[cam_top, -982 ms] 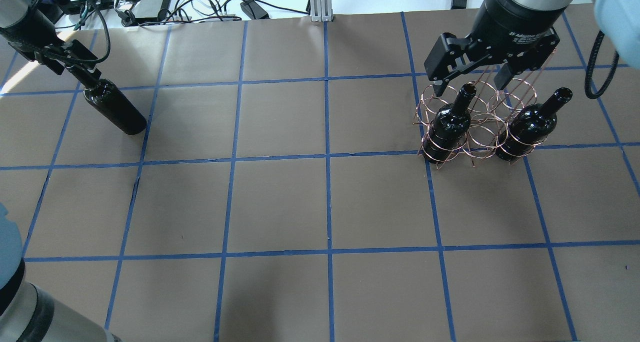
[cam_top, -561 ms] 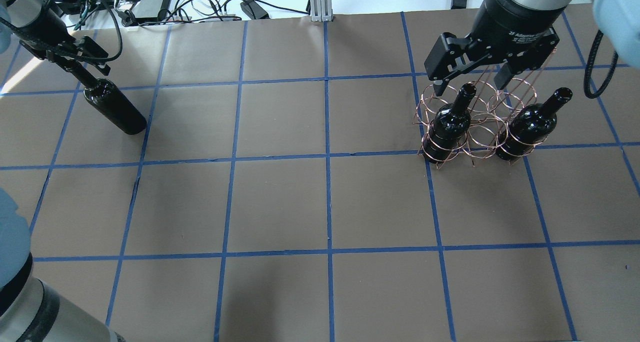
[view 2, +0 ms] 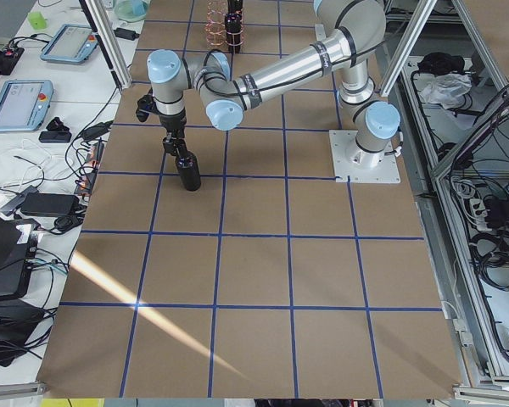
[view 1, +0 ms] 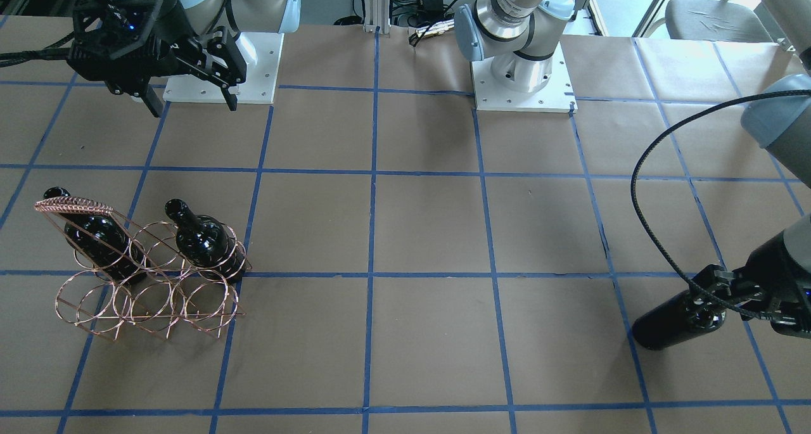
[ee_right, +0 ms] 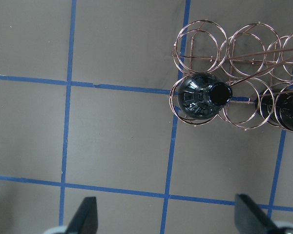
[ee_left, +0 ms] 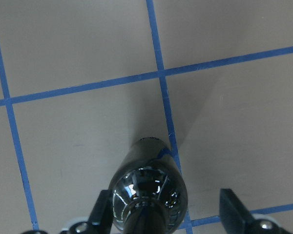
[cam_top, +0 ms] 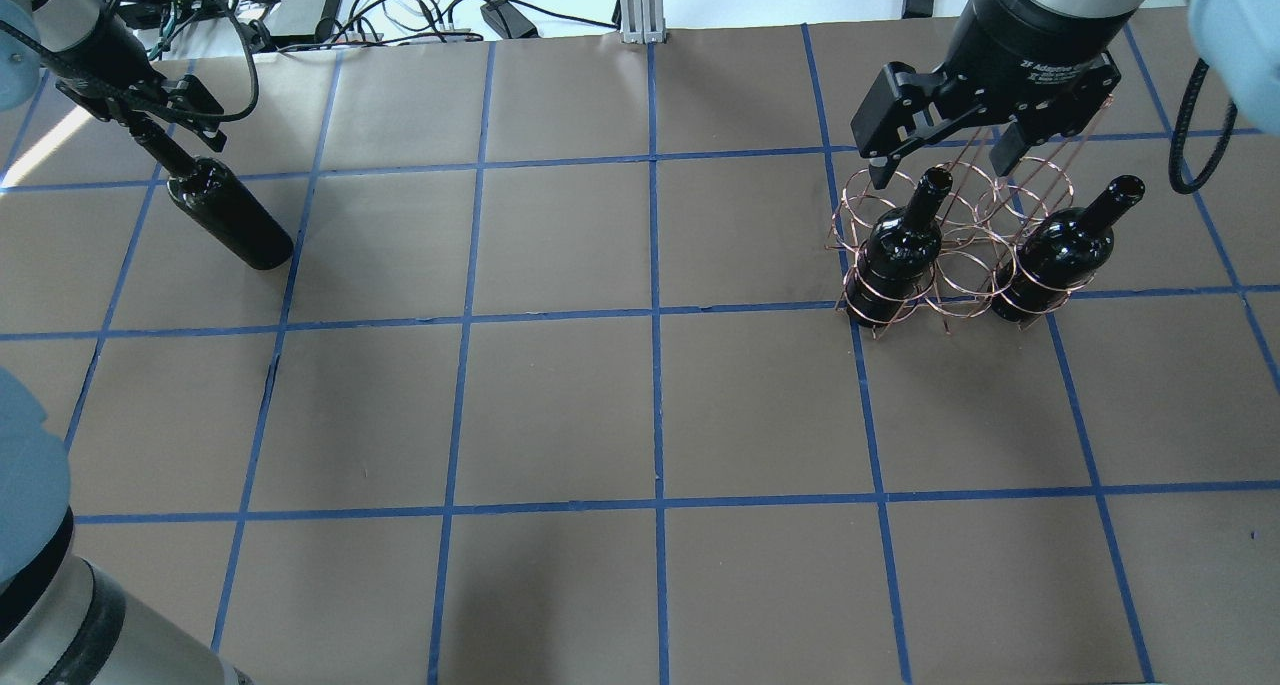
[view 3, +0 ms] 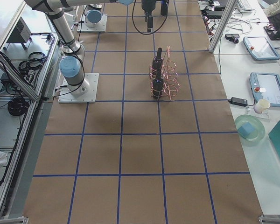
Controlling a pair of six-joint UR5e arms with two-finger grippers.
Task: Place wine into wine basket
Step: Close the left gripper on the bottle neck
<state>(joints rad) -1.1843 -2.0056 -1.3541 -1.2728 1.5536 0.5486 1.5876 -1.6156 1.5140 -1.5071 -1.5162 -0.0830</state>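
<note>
The wine [cam_top: 232, 220], a dark glossy bottle, stands on the brown table at the far left, apart from the basket. It also shows in the front view [view 1: 665, 326] and the left wrist view [ee_left: 149, 185]. My left gripper [cam_top: 160, 145] is open, its fingers [ee_left: 102, 214] spread on either side of the bottle's neck, which mostly hides the mouth. The wine basket [cam_top: 960, 255], a copper-pink wire rack, stands at the far right and holds two dark bottles [cam_top: 895, 250] [cam_top: 1060, 250]. My right gripper [cam_top: 940, 165] hangs open and empty above the basket's far side.
The table [cam_top: 650, 415] is brown paper with a blue tape grid. Cables and power bricks [cam_top: 400, 15] lie beyond its far edge. The basket's coiled handle [view 1: 73, 203] rises above the bottles. Several rack loops [ee_right: 200, 36] hold nothing.
My left arm has shifted a little to the right and away, with its gripper still at the bottle's neck. The bottle, the basket and my right arm have not moved.
</note>
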